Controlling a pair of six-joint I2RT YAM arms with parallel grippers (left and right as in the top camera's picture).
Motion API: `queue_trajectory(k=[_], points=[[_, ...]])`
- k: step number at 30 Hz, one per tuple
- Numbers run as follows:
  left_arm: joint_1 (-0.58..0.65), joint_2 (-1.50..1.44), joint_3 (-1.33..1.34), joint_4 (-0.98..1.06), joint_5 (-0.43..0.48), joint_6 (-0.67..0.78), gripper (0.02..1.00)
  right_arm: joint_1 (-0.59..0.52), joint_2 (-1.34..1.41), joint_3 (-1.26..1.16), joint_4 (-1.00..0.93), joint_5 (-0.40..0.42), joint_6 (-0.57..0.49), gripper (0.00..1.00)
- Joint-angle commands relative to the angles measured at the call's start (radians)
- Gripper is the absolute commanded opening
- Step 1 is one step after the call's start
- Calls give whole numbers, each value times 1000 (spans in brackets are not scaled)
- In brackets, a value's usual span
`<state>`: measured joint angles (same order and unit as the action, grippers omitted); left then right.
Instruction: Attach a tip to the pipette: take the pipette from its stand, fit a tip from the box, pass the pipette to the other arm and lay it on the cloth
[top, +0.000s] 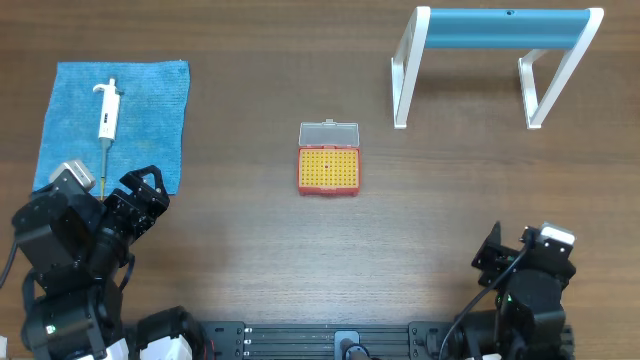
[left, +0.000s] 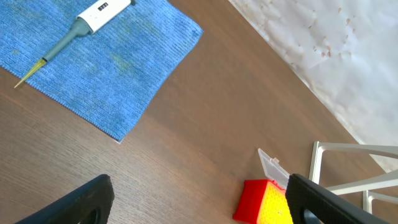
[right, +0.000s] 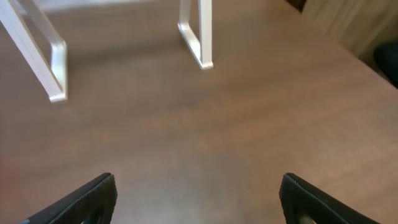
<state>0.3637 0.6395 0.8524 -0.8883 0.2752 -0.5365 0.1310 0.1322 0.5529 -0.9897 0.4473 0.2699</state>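
Already flat on blue cloth (top: 150, 110), pipette (top: 107, 113) with yellow tip fitted, tip box (top: 328, 170) lid-open mid-table, stand (top: 500, 30) far right, left gripper (left: 200, 202) spread wide beside cloth, right gripper (right: 196, 200) spread wide over bare table (top: 250, 250).

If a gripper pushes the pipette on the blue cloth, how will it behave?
The pipette looks like rigid plastic, so it would likely slide whole, dragging on the textured cloth. Its thin yellow tip seems fragile and might detach.

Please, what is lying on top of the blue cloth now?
A white pipette lies flat on the blue cloth, with a yellow tip fitted. I see nothing else on it. The part of the table under the cloth is covered and cannot be seen.
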Motion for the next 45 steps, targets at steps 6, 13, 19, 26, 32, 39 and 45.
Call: queue_trajectory(k=[6, 13, 19, 26, 32, 39, 45], points=[[-23, -26, -13, -42, -12, -5, 897, -3, -9, -9, -49, 16, -10, 851], [-285, -239, -399, 702, -256, 286, 897, -3, -9, -9, -49, 16, -10, 851], [-265, -437, -724, 1182, -210, 332, 899, -3, -9, -9, -49, 16, -10, 851], [-258, -557, -837, 1138, -215, 333, 897, -3, -9, -9, -49, 16, -10, 851], [-259, -602, -847, 807, -215, 333, 899, -3, -9, -9, -49, 16, -10, 851], [-259, -637, -847, 811, -219, 333, 901, -3, -9, -9, -49, 16, -10, 853], [-259, -636, -847, 812, -219, 333, 899, -3, -9, -9, -49, 16, -10, 851]])
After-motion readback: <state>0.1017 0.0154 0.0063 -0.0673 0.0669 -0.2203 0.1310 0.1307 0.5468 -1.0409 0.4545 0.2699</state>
